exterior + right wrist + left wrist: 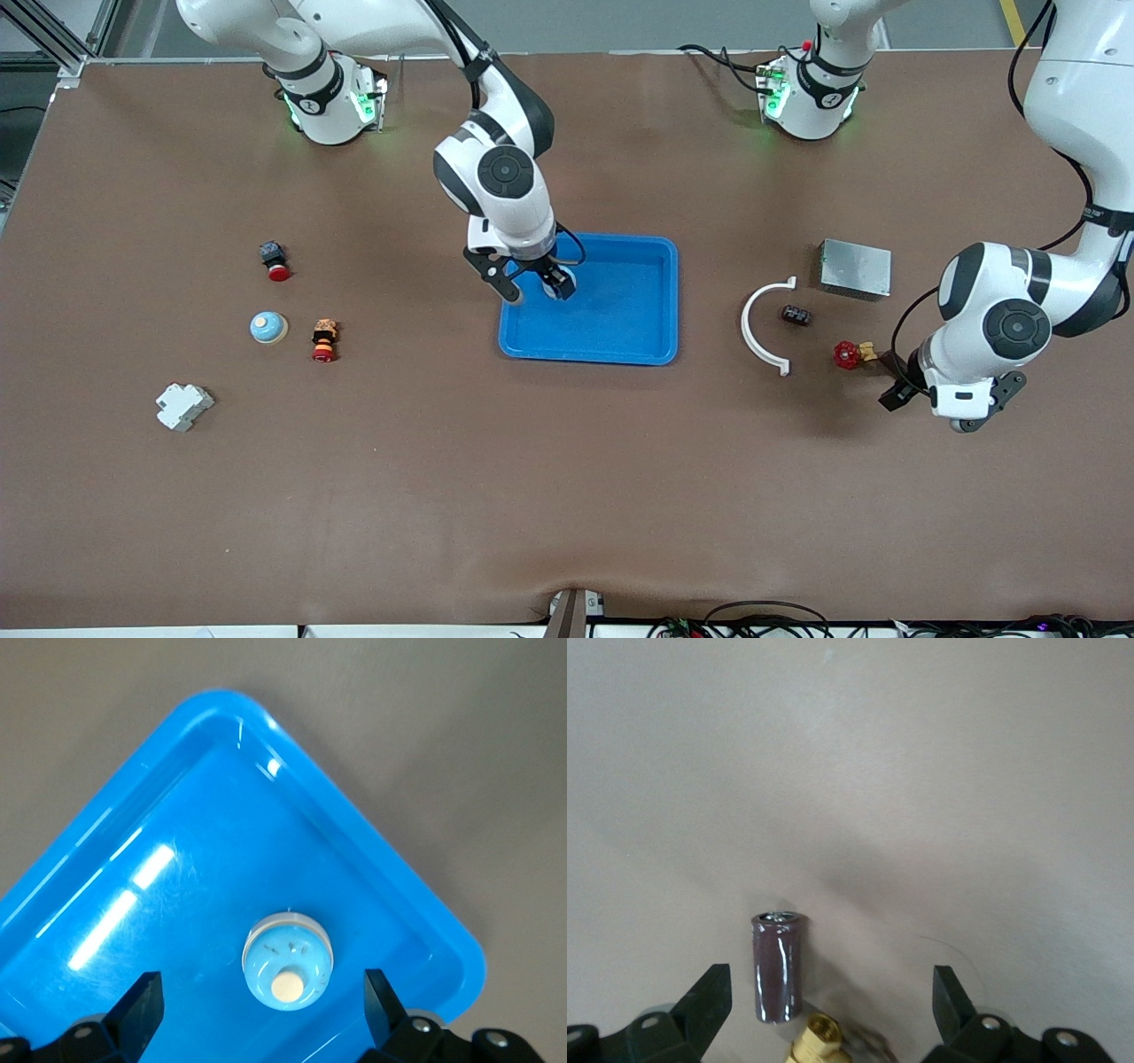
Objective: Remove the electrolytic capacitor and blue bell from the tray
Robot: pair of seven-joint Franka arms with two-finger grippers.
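A light-blue bell (288, 961) with a cream knob sits upright in the blue tray (620, 319), near the tray's corner toward the right arm's end. My right gripper (262, 981) hangs over it, open, fingers wide on either side and clear of it. The dark maroon capacitor (778, 967) with a silver cap rests on the brown table at the left arm's end. My left gripper (831, 979) is open just above it. The capacitor is close to one finger (709, 992) and free of both. A brass fitting (819, 1036) lies beside it.
A second light-blue bell (267, 327), a red push-button (276, 262), a red-and-yellow button (324, 341) and a white block (183, 406) lie at the right arm's end. A red valve (848, 354), a small black part (796, 315), a white arc (762, 330) and a grey metal box (855, 268) lie by the left gripper.
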